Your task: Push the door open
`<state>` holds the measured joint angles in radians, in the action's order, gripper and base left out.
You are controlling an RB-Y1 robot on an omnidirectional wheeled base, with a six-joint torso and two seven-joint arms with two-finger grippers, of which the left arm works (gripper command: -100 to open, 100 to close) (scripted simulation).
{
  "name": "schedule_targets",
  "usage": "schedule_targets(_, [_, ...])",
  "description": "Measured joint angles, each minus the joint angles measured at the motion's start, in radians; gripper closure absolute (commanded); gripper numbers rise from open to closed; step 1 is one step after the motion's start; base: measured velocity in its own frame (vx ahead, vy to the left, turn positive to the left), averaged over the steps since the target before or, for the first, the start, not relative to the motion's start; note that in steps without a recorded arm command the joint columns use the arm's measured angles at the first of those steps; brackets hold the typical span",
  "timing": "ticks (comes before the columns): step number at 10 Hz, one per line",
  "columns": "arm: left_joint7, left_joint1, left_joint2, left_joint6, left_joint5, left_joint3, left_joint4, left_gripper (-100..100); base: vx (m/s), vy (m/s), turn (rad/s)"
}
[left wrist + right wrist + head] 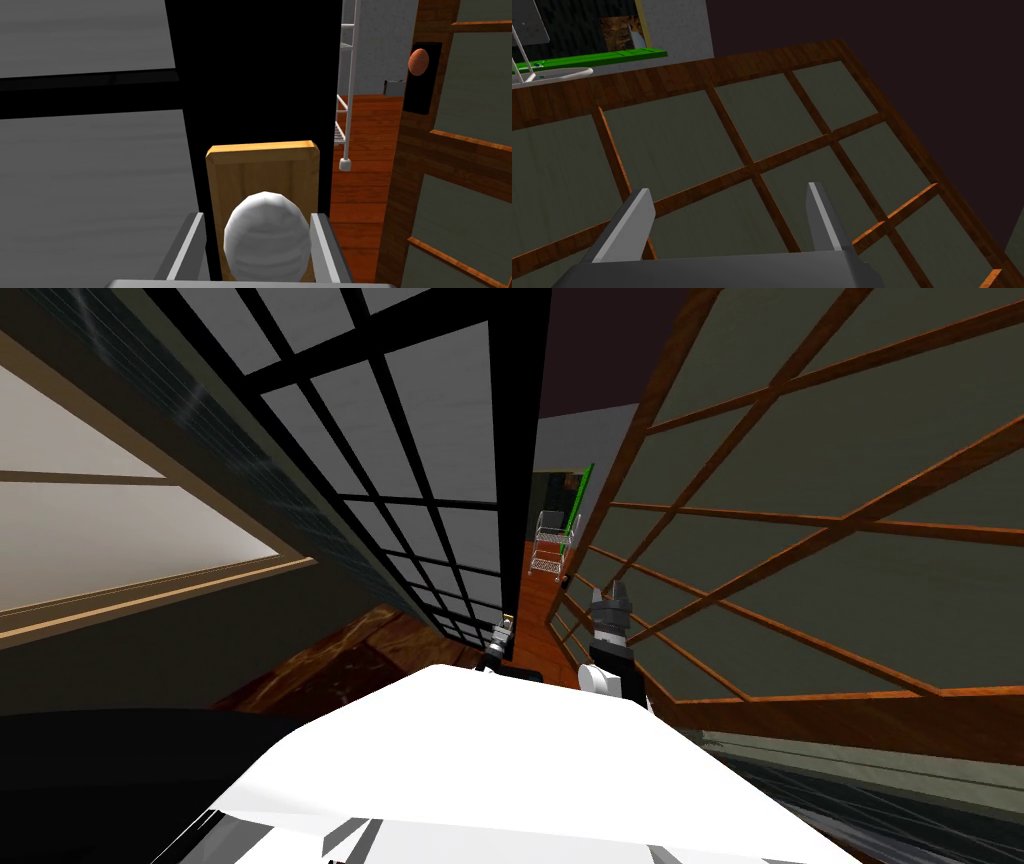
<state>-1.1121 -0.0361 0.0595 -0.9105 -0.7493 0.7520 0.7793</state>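
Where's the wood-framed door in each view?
Head view: wood-framed door covers the right side, by the right gripper.
Left wrist view: door across the gap from the white knob the left gripper holds.
Right wrist view: door behind the open right gripper.
Shared: white rack.

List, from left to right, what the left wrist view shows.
From the left: grey panes → black stile of that door → white knob on its wooden plate → white wire rack → wood-framed door with a brown knob.
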Motion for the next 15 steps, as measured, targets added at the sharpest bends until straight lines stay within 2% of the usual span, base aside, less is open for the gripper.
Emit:
schedule_targets(1, [0.012, 0.001, 0.0, -0.005, -0.016, 0.008, 0.006, 100, 0.182, -0.03, 0.073])
schedule_targets(3, [0.016, -0.019, -0.014, -0.035, -0.042, 0.027, -0.031, 100, 0.133, -0.062, 0.11])
schedule_targets(5, [0.031, -0.017, -0.012, -0.045, -0.072, 0.046, -0.03, 100, 0.15, -0.038, 0.124])
schedule_targets(6, [0.03, -0.03, -0.024, -0.06, -0.085, 0.055, -0.058, 100, 0.103, -0.037, 0.034])
schedule_targets(7, [0.042, -0.024, -0.016, -0.056, -0.1, 0.059, -0.035, 100, 0.098, -0.046, 0.14])
schedule_targets(8, [0.053, -0.03, -0.02, -0.058, -0.118, 0.068, -0.038, 100, 0.115, -0.044, 0.164])
schedule_targets(9, [0.057, -0.038, -0.025, -0.072, -0.132, 0.076, -0.056, 100, 0.124, -0.045, 0.074])
schedule_targets(11, [0.087, -0.024, -0.016, -0.076, -0.164, 0.091, -0.027, 100, 0.115, -0.057, 0.094])
schedule_targets(13, [0.083, -0.051, -0.038, -0.103, -0.187, 0.103, -0.076, 100, 0.117, -0.033, 0.098])
schedule_targets(15, [0.089, -0.063, -0.055, -0.125, -0.217, 0.122, -0.106, 100, 0.135, -0.062, 0.111])
